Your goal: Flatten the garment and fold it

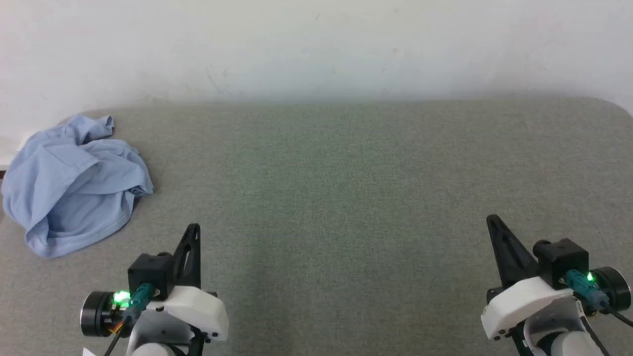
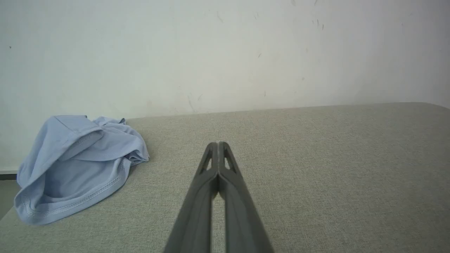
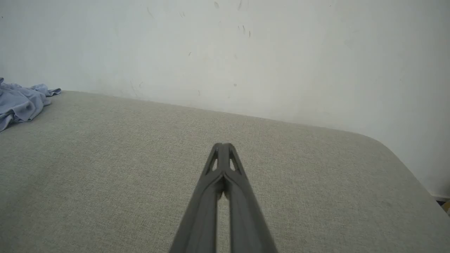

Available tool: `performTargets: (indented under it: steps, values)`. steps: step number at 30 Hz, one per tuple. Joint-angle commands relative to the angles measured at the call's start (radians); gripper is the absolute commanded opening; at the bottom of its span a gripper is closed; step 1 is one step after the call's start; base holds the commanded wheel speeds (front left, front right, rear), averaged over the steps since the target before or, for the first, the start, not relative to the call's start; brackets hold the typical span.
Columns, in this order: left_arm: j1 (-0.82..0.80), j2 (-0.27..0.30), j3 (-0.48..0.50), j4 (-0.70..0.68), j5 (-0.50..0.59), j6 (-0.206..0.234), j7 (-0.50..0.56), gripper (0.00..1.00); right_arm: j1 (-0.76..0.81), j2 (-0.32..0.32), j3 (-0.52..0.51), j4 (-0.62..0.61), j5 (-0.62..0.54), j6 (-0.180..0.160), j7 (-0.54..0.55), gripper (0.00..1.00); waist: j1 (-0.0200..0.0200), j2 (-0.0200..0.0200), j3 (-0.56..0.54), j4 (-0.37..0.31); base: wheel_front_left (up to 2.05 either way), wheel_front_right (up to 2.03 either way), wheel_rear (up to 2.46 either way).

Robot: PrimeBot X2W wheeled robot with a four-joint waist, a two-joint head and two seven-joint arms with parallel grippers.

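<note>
Left gripper (image 1: 194,228) low, fingers pressed together, empty — right gripper (image 1: 490,218) likewise, well apart

Right pincer (image 3: 222,145): I see its two dark fingers pressed together at the tips, gripping nothing.
Garment (image 3: 17,103): crumpled light blue heap, far to the pincer's left, well apart from it.
Tabletop (image 3: 334,182): grey cloth beneath the pincer, with a rounded corner to its right.
Wall (image 3: 263,52): pale and scuffed, beyond the pincer.

Garment (image 1: 74,183): light blue, crumpled in loose heap, stitched hem showing, at table's far-left corner
</note>
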Motion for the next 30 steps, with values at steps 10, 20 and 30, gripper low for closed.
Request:
performTargets:
  steps: [10, 20, 30]
  values:
    - [0.005, -0.005, 0.003, -0.006, 0.006, 0.007, 0.000, 0.00, -0.003, 0.003, 0.000, -0.006, -0.008, -0.002, 0.000, 0.00, 0.0000, 0.0000, 0.000, 0.000, 0.00, 0.00, 0.00]
    - [0.005, -0.005, 0.003, -0.006, 0.006, 0.007, 0.000, 0.00, -0.003, 0.003, 0.000, -0.006, -0.008, -0.002, 0.000, 0.00, 0.0000, 0.0000, 0.000, 0.000, 0.00, 0.00, 0.00]
    - [0.000, 0.000, -0.001, 0.001, 0.000, 0.000, 0.000, 1.00, 0.000, -0.001, 0.000, 0.002, 0.000, 0.000, 0.000, 1.00, 0.0000, 0.0000, 0.000, 0.000, 0.00, 0.00, 0.00]
